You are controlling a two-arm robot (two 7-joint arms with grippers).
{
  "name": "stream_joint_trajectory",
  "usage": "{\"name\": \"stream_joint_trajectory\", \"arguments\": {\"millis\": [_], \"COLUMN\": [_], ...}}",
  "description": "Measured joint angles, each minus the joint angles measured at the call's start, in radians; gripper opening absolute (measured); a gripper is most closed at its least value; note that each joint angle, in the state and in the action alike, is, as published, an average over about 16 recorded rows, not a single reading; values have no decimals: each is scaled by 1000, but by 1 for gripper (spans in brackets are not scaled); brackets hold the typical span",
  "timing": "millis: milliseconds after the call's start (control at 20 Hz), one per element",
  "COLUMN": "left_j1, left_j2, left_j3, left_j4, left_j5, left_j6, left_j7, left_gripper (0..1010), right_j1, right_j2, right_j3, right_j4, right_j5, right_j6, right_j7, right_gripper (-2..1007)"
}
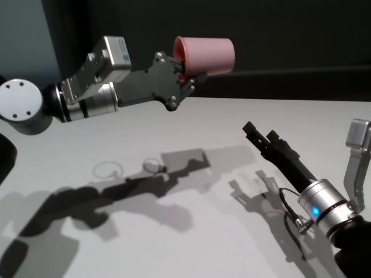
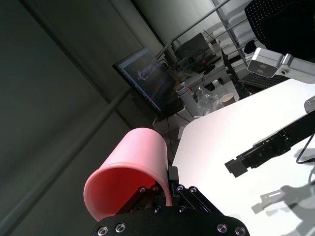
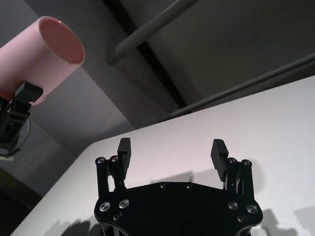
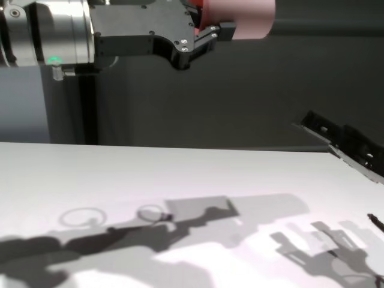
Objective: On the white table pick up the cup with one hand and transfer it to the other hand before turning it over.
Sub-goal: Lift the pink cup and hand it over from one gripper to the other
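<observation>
The pink cup (image 1: 206, 56) is held on its side, high above the white table (image 1: 174, 231). My left gripper (image 1: 184, 69), on the green-lit arm, is shut on the cup's rim, and the cup's base points to the right. The left wrist view shows the cup's open mouth (image 2: 133, 167) at the gripper (image 2: 167, 191). My right gripper (image 1: 259, 133), on the blue-lit arm, is open and empty. It is low over the table at the right, below and to the right of the cup and apart from it. The right wrist view shows its spread fingers (image 3: 123, 150) and the cup (image 3: 47, 54) beyond them.
Arm shadows lie across the middle of the table (image 4: 90, 180). A dark wall stands behind the table's far edge. The left wrist view shows a monitor (image 2: 147, 78) and cluttered desks beyond the table, and the right gripper (image 2: 236, 167) farther off.
</observation>
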Motion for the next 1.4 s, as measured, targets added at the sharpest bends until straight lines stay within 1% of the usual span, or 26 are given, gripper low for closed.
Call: {"name": "stream_joint_trajectory", "arguments": {"millis": [150,300,450,600,900,1050,1200,1400], "left_j1": [0,0,0,0,-1,-1,-1,-1], "left_j2": [0,0,0,1,1,1,1,1], "left_j3": [0,0,0,0,0,0,0,0], "left_j4": [0,0,0,0,0,0,0,0], "left_j5": [0,0,0,0,0,0,0,0], "left_j6": [0,0,-1,-1,-1,-1,-1,-1], "left_j7": [0,0,0,0,0,0,0,0], "left_gripper": [43,43,43,43,43,43,43,43], "right_j1": [9,21,34,48,75,88,101,119], "right_j2": [-9,-18,-24,-29,-37,-43,-49,-57], "right_j3": [21,37,47,51,48,44,39,29], "right_j4": [11,29,53,79,131,156,178,207], "right_j5": [94,182,256,314,412,452,479,505], "right_j6": [30,58,83,103,136,146,149,145], "right_j7": [54,112,166,217,318,361,392,424], "right_gripper": [1002,1002,1002,1002,1002,1002,1002,1002]}}
